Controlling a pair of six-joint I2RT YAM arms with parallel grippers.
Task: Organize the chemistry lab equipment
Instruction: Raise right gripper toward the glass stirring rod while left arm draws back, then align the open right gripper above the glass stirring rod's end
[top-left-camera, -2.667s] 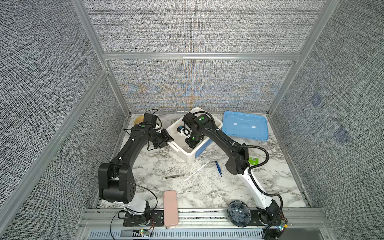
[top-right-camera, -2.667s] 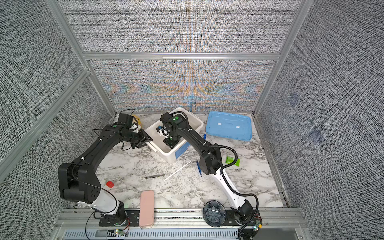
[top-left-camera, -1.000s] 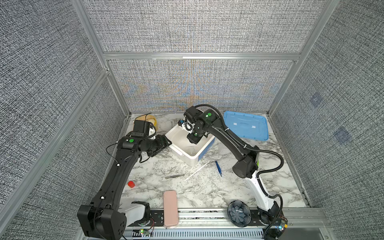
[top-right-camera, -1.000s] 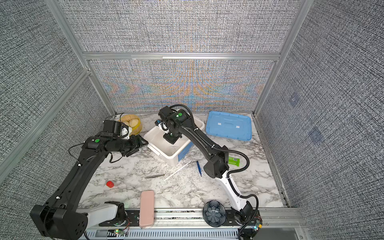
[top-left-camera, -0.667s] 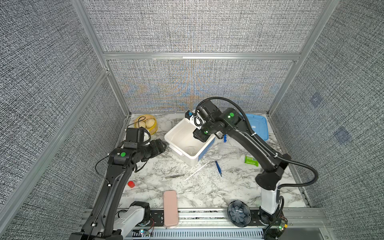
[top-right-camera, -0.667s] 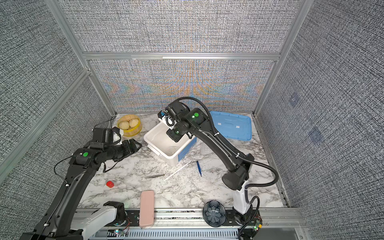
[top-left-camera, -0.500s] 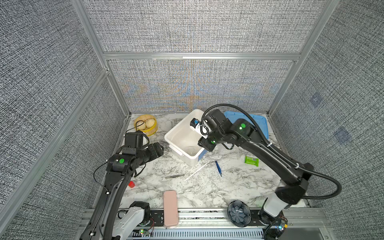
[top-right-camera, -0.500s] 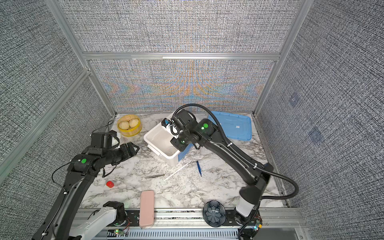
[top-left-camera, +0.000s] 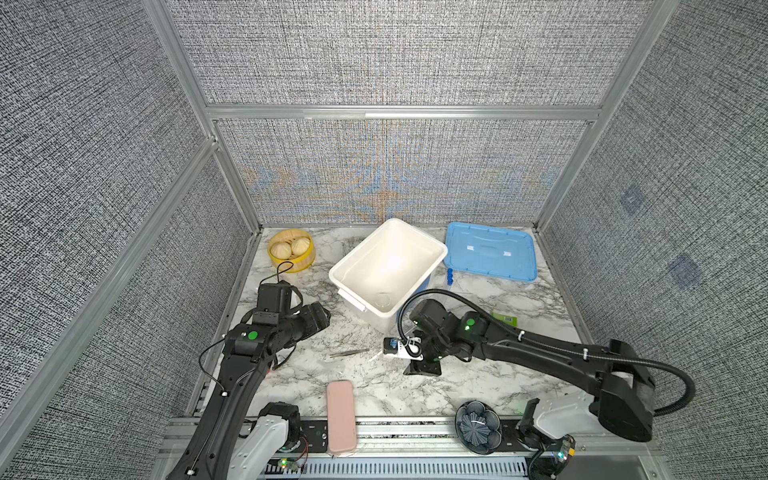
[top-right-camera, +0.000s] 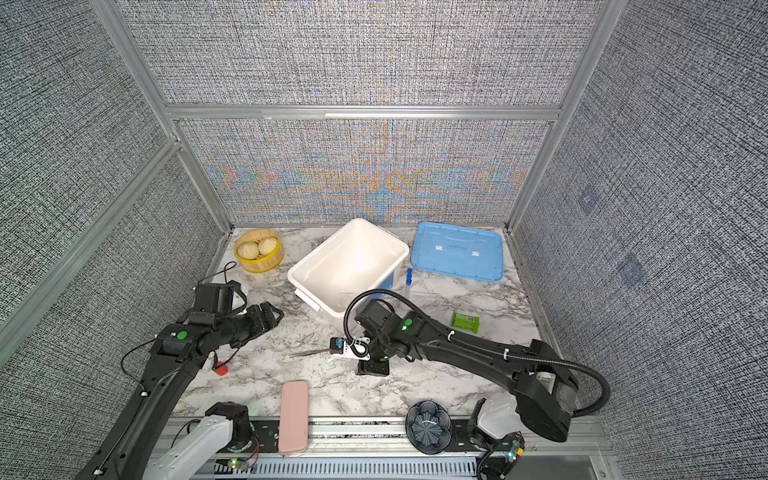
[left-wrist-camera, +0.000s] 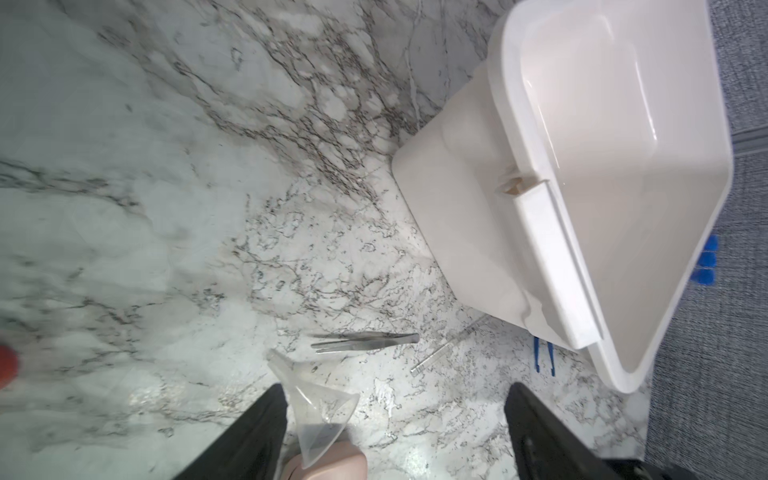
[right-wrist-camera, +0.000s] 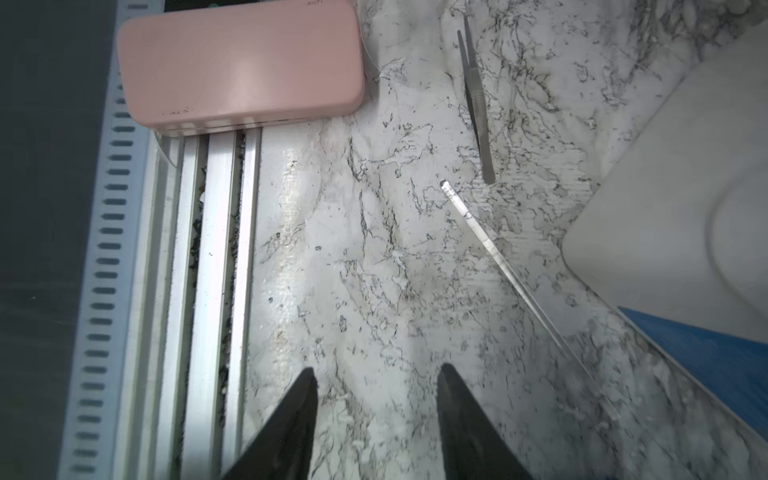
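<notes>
Grey metal tweezers (top-left-camera: 349, 353) (right-wrist-camera: 476, 104), a thin white rod (right-wrist-camera: 498, 257) and blue tweezers (left-wrist-camera: 544, 357) lie on the marble in front of the white bin (top-left-camera: 432, 249). A small round clear vessel (top-left-camera: 382, 300) sits inside the bin. Blue tube caps (top-left-camera: 449, 275) show behind its right corner. My right gripper (top-left-camera: 422, 369) (right-wrist-camera: 378, 368) hangs open and empty over bare marble beside the rod. My left gripper (top-left-camera: 323, 318) (left-wrist-camera: 395, 385) is wide open left of the bin. A clear funnel (left-wrist-camera: 311, 411) shows close to one of its fingers; I cannot tell whether it touches.
A blue lid (top-left-camera: 490, 251) lies at the back right and a yellow steamer basket (top-left-camera: 291, 249) at the back left. A pink case (top-left-camera: 340, 415) and a dark round fan-shaped object (top-left-camera: 478, 424) are at the front edge. A green packet (top-left-camera: 505, 319) lies to the right and a red cap (top-right-camera: 220, 368) to the left.
Both arms pulled away from the bin. The right gripper swung from over the bin to above the marble near the tweezers. The left gripper drew back to the left and opened wider.
</notes>
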